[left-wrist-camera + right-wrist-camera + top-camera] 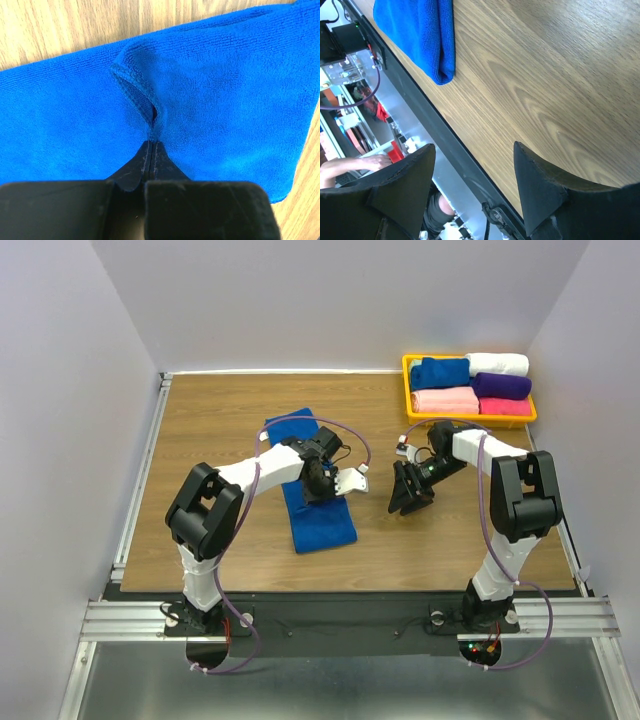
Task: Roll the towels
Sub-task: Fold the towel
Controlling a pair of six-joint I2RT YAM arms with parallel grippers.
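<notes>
A royal-blue towel (322,525) lies flat on the wooden table, long and narrow, running from near the back toward the front. My left gripper (318,480) is over its middle, shut on a pinched-up ridge of the cloth. In the left wrist view the gripper (151,142) has its jaws pressed together, and the hemmed fold (137,87) rises from the towel (225,90) right at the tips. My right gripper (405,502) hangs open to the right of the towel, apart from it. In the right wrist view the right gripper (474,145) holds nothing, and the towel's end (420,30) shows at upper left.
A yellow tray (408,390) at the back right holds a bundled blue towel (440,372), a pink one (445,400), a white one (498,364) and a purple one (502,386). The table's front edge (450,150) with its metal rail lies below my right gripper.
</notes>
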